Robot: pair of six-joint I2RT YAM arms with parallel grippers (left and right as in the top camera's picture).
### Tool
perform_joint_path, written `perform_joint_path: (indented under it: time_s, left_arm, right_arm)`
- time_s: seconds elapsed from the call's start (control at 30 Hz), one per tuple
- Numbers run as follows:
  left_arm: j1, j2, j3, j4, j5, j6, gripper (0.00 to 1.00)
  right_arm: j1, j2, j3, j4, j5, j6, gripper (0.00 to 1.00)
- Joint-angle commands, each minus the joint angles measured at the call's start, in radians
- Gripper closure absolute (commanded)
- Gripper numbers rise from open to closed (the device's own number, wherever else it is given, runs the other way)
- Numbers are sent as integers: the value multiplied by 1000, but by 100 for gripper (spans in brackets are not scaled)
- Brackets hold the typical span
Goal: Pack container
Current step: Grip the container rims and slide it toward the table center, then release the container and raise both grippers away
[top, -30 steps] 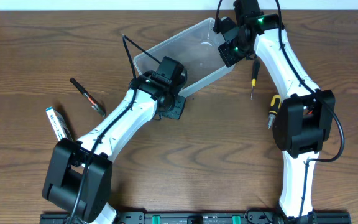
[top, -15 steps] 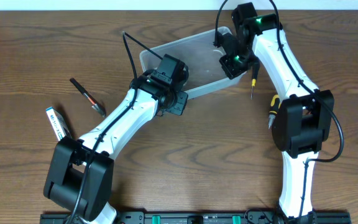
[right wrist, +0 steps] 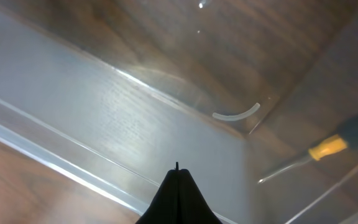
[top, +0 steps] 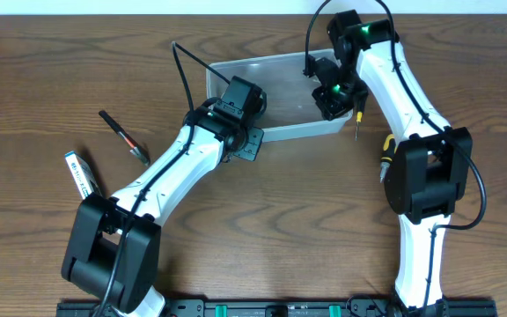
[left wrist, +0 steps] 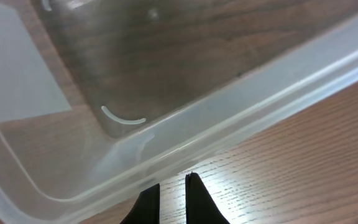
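The container (top: 271,60) is a clear plastic tub lying level at the back centre of the table, with nothing inside it but my right gripper. My right gripper (top: 333,99) is shut and empty, and sits inside the tub's right end by the wall. In the right wrist view its tip (right wrist: 178,171) points at the container wall (right wrist: 123,106). My left gripper (top: 246,141) is at the tub's front left rim, outside it. In the left wrist view its fingers (left wrist: 171,186) are almost together, with bare wood between them, just below the container rim (left wrist: 247,93).
A yellow-and-black screwdriver (top: 357,110) lies just right of the tub and shows through the wall (right wrist: 328,147). Another yellow-handled tool (top: 384,151) lies beside the right arm. A slim black-and-red tool (top: 123,135) and a white-and-blue item (top: 79,173) lie at the left.
The tub has turned from a slant to level. Its right end swung toward the front with my right gripper inside. My left gripper stayed at the front left rim.
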Motion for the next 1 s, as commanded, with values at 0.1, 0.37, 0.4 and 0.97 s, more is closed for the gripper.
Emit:
perform_joint_path:
  time_s: [0.1,0.37,0.4,0.97]
  left_arm:
    - [30,9,16,4,-20,14,95]
    - [46,0,16,-12,-19,14,94]
    - [45,-5,16,-18,-20,14,94]
    - [77,-528,16,-286,-354,-74,75]
  right_arm:
    - [49,8,18,-27,-5,-19,99]
    - [67,4,20,-12,-5,-26,99]
    - [64,-1,24,-4,-5,-26,99]
    - [-130,-53,435,13,269,423,98]
